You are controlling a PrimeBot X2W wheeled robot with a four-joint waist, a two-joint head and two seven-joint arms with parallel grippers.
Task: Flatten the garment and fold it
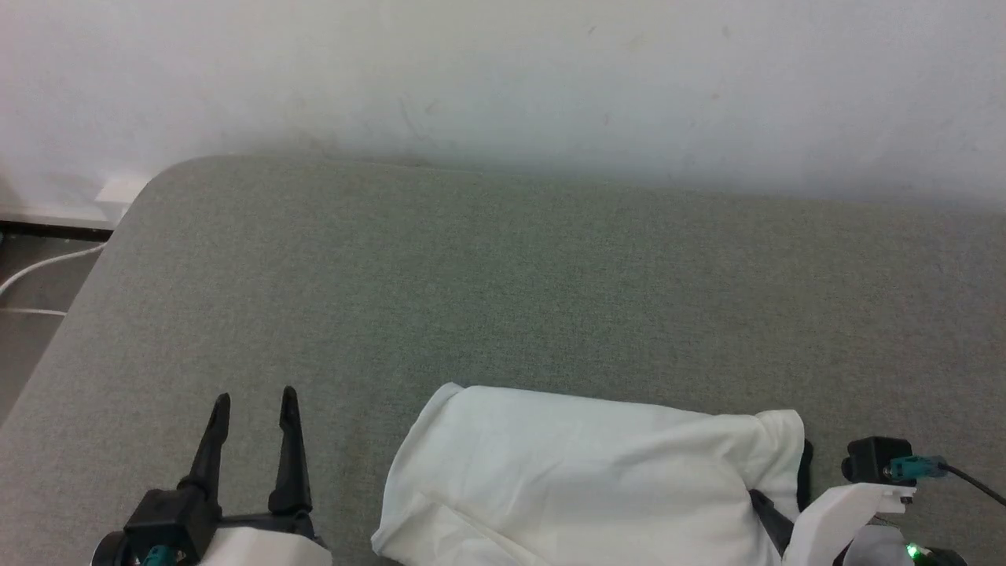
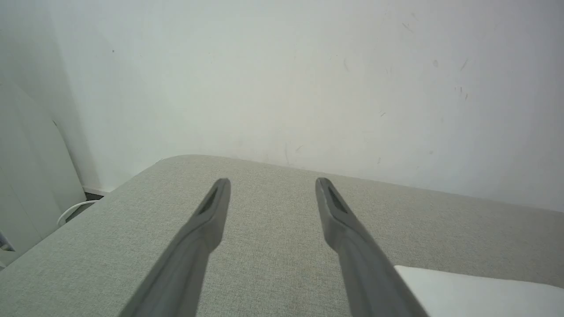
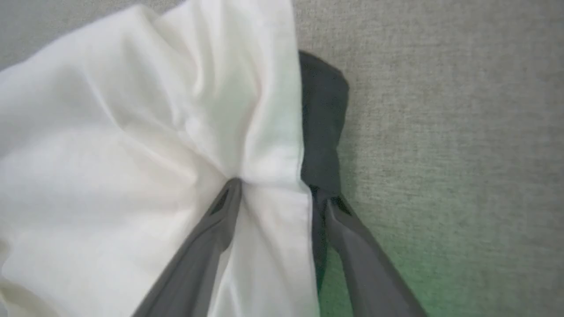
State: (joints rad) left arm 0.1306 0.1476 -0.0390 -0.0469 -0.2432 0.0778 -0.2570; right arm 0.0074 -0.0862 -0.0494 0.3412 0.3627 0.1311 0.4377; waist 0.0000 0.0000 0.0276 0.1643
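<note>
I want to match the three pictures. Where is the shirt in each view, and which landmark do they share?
Head view: the shirt is at the bottom, right of centre.
Left wrist view: the shirt is a white patch in the bottom right corner.
Right wrist view: the shirt covers the left and centre, dark along its right edge.
Shared landmark: the grey cushion under it.

Wall [image 1: 503,79]: plain white with faint scuffs, running across at 12 o'clock behind the padded surface.
Padded surface [image 1: 503,299]: grey-green woven fabric with a rounded corner at 10 o'clock.
Floor [image 1: 23,354]: dark strip at 9 o'clock, beside the surface's edge.
Cable [image 1: 43,266]: white, curving over the floor at 9 o'clock.
Panel [image 2: 26,185]: pale, at 9 o'clock in the left wrist view.
Light: soft and even, with a dim shadow along the wall's foot.
</note>
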